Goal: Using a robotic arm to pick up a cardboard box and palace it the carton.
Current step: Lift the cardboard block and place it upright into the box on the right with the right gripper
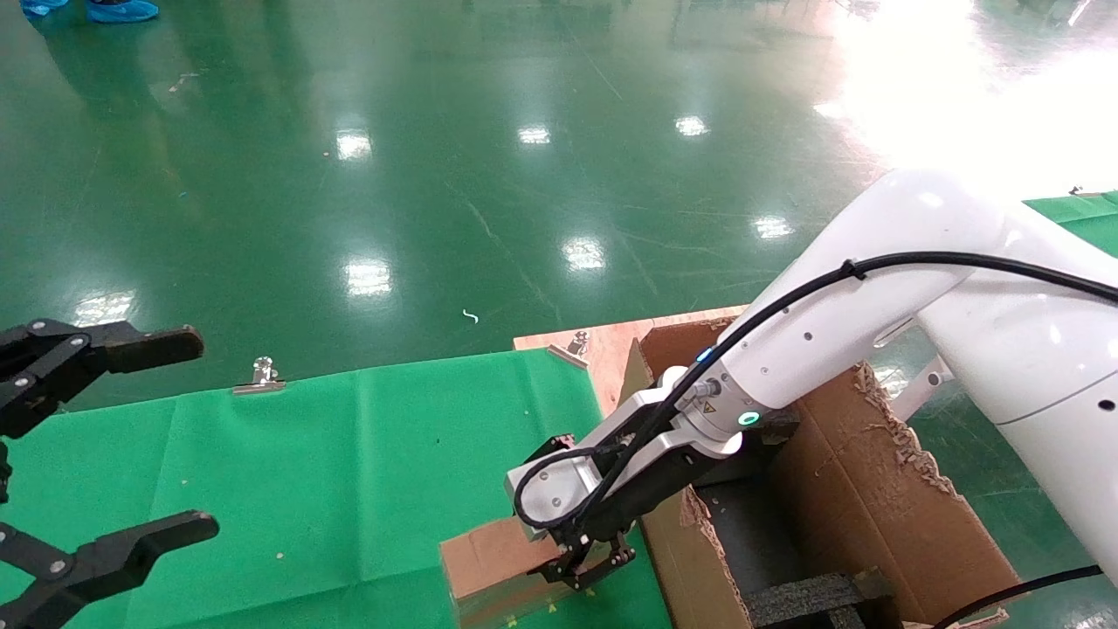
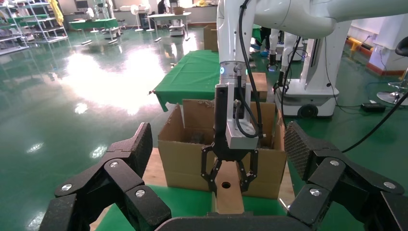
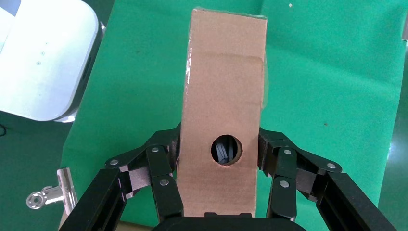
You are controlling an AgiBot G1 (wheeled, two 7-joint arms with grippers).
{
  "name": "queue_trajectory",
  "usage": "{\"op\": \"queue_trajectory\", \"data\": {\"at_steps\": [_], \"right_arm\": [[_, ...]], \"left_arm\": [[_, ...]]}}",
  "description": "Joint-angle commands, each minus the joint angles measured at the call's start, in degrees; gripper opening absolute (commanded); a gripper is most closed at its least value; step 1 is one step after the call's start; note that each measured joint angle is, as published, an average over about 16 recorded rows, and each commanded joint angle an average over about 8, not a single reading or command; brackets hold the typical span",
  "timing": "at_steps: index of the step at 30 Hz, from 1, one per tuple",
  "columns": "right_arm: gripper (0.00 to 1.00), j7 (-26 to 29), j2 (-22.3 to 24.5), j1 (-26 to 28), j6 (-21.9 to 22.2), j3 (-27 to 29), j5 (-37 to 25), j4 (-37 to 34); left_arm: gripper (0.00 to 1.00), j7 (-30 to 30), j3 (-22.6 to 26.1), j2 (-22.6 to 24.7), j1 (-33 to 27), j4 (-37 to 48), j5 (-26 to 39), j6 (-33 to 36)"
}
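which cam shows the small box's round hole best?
Right wrist view: the hole faces the camera between the right gripper fingers. Left wrist view shows it small. Head view shows only the cardboard box partly, no hole.

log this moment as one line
right gripper: shut on box | box: on green cloth, beside carton | left gripper: open, idle

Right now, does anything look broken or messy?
Yes: the big carton has ragged, torn flap edges. The small cardboard box looks fine, gripped in the right hand. The left hand waits open.
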Motion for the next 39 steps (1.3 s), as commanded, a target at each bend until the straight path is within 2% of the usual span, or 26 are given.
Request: {"op": "queue_trajectory", "data": {"at_steps": [1, 5, 10, 18, 22, 30, 39], "right_arm": [[0.00, 0.11, 0.07, -0.10, 0.13, 0.03, 0.09, -0.05], [0.00, 0.45, 0.50, 2.98, -0.32, 0.60, 2.05, -0.94], [0.00, 0.30, 0.86, 9.56, -1.24, -0.14, 4.90, -2.52], [0.00, -1.96, 0.91, 22.16, -1.68, -5.21, 10.16, -6.86], [0.00, -3.85, 0.47, 26.81, -1.64, -8.73, 12.44, -9.20], [0.00, -6.79, 0.75, 30.81, -1.39, -15.04, 16.36, -12.61], [0.00, -10.37, 6.40, 35.12, -1.59, -21.80, 18.10, -13.70]], "left_arm": [[1.00, 0.00, 0.00, 0.00, 0.00, 0.00, 0.00, 0.00], [1.00, 0.00, 0.00, 0.00, 0.00, 0.00, 0.00, 0.00], [1.00, 0.00, 0.00, 0.00, 0.00, 0.00, 0.00, 0.00], [1.00, 0.00, 0.00, 0.00, 0.00, 0.00, 0.00, 0.00], [1.00, 0.00, 0.01, 0.00, 0.00, 0.00, 0.00, 0.00], [1.00, 0.00, 0.01, 0.00, 0.00, 0.00, 0.00, 0.00], [1.00, 0.01, 0.01, 0.00, 0.00, 0.00, -0.01, 0.00]]}}
